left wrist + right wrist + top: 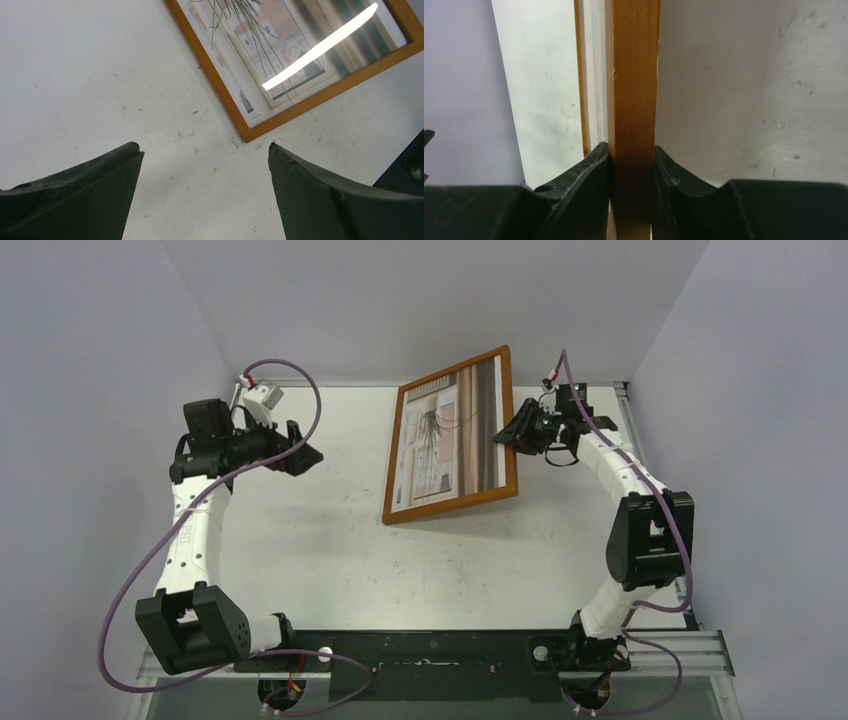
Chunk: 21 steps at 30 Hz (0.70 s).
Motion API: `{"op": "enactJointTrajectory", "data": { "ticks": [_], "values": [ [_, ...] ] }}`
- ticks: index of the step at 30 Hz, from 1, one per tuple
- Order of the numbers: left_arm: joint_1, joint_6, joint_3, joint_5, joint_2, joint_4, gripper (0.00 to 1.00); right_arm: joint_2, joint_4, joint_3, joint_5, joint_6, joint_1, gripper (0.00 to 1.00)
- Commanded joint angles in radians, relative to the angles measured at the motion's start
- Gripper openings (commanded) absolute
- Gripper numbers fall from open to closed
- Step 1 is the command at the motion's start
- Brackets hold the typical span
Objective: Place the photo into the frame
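**Top view:** the frame point(450, 505) stands tilted near the far middle of the white table point(330, 540). Its right side is lifted and its left side is low. The photo point(450, 435) sits inside it, plant stems and stripes facing the camera. The right gripper point(510, 432) meets the frame's right border, while the left gripper point(305, 453) hangs well apart to the left.

**Left wrist:** the left gripper point(202, 147) is spread wide over bare, scuffed tabletop, with nothing between its fingers point(100, 185). Beyond them, one corner of the frame point(325, 96) appears to rest on the table. A bright streak of glare point(320, 47) crosses the pane over the photo point(260, 35), a detail seen only here.

**Right wrist:** this close view settles the grip. The right gripper point(631, 150) pinches the wooden border of the frame point(631, 75) edge-on, and both fingers point(589, 170) press against its sides.
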Motion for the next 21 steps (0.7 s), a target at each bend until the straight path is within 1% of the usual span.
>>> {"op": "enactJointTrajectory", "data": {
  "ticks": [1, 4, 7, 12, 17, 21],
  "values": [
    [-0.003, 0.007, -0.008, -0.006, -0.012, 0.059, 0.97, -0.114, 0.010, -0.088, -0.028, -0.033, 0.015, 0.06],
    [-0.003, 0.023, -0.037, -0.007, -0.007, 0.058, 0.97, -0.190, 0.054, -0.217, -0.035, -0.024, 0.015, 0.06],
    [-0.003, 0.058, -0.073, -0.014, -0.002, 0.048, 0.97, -0.255, 0.121, -0.374, -0.075, -0.007, 0.019, 0.06],
    [-0.006, 0.125, -0.131, -0.024, 0.016, 0.010, 0.98, -0.320, 0.290, -0.602, -0.171, 0.046, 0.037, 0.08],
    [-0.022, 0.158, -0.175, -0.029, 0.015, -0.003, 0.98, -0.328, 0.344, -0.704, -0.134, 0.028, 0.084, 0.20],
    [-0.028, 0.176, -0.180, -0.032, 0.021, -0.020, 0.98, -0.312, 0.320, -0.697, -0.069, -0.026, 0.080, 0.29]
  ]
}}
